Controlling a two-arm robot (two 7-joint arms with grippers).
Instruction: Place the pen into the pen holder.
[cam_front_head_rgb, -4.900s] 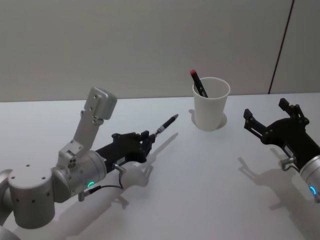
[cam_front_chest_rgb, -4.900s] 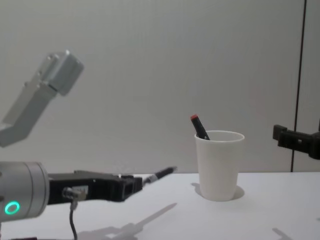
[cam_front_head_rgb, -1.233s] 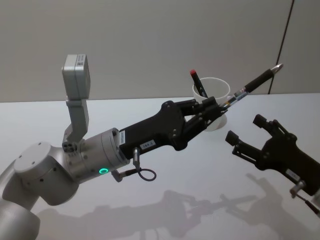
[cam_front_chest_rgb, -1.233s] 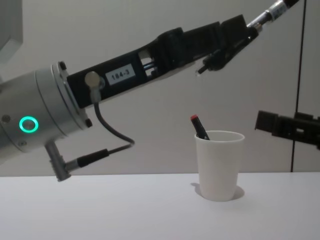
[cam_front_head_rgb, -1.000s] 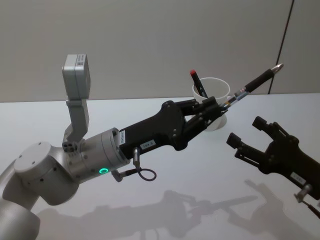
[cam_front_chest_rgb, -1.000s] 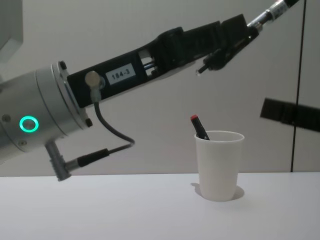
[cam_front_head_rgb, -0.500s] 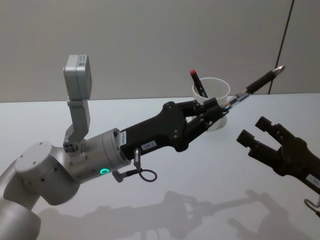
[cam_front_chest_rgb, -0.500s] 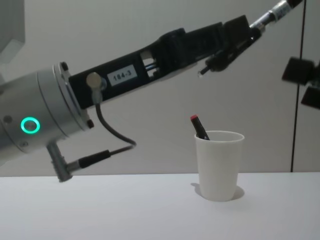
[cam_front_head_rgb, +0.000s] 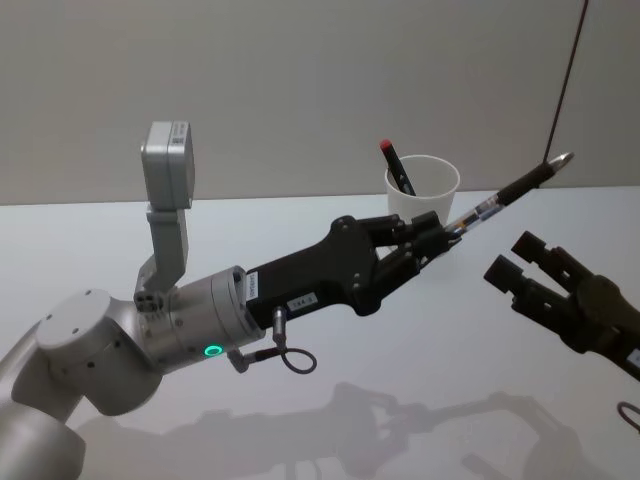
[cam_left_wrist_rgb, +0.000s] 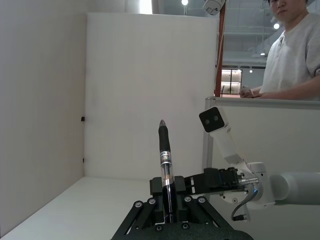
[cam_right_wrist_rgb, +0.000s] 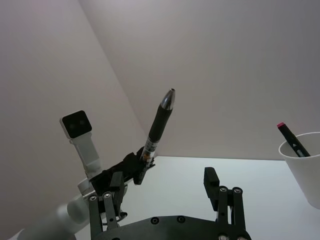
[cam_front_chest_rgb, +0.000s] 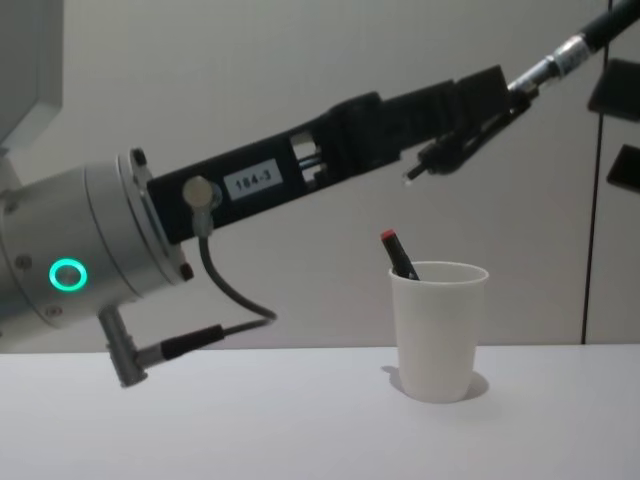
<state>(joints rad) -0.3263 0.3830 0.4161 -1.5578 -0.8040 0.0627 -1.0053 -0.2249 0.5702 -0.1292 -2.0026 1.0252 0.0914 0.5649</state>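
My left gripper (cam_front_head_rgb: 438, 228) is shut on the pen (cam_front_head_rgb: 515, 187), a black pen with a silver tip, and holds it in the air, slanting up toward my right. In the chest view the pen (cam_front_chest_rgb: 575, 45) is well above the pen holder (cam_front_chest_rgb: 437, 330), a white paper cup standing on the table. A red-capped marker (cam_front_head_rgb: 395, 165) leans inside the pen holder (cam_front_head_rgb: 425, 190). My right gripper (cam_front_head_rgb: 518, 258) is open and raised near the pen's free end, not touching it. In the right wrist view the pen (cam_right_wrist_rgb: 159, 122) stands beyond its spread fingers (cam_right_wrist_rgb: 212, 182).
The white table (cam_front_head_rgb: 400, 400) stretches out in front of the cup and below both arms. A grey wall stands close behind the cup. My left arm's wrist camera block (cam_front_head_rgb: 167, 165) sticks up at the left.
My left gripper has lowered the pen slightly, still above the cup. My right gripper has risen from about cup-rim height to the level of the pen's free end.
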